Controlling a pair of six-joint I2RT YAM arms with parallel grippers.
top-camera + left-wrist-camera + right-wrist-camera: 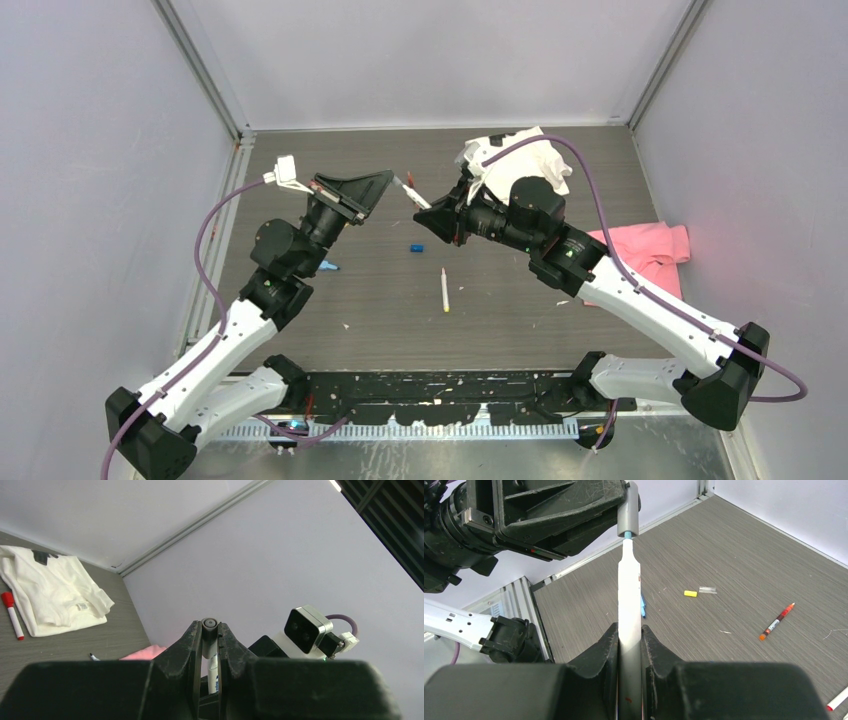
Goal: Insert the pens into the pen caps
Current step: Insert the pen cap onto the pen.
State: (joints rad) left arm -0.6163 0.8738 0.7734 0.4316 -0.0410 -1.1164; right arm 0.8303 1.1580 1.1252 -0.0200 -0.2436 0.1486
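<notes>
Grey cap (628,515) meets white pen (629,595) mid-air, I see.
My left gripper (210,630) pinches the cap, right gripper (629,636) pinches the pen barrel; its blue tip sits at the cap mouth, above the table (500,300). A spare pen (444,290) and blue cap (417,247) lie below.

Pen (629,595) tip in cap (628,517)

White pen (629,587) meets grey cap (628,516) at twelve o'clock.
The right gripper (629,631) clamps the pen upright; its light-blue tip sits at the mouth of the cap, pinched by the left gripper (620,500). Toward three o'clock on the table (734,545) lie a yellow cap (690,593) and a dark red pen (777,622).
</notes>
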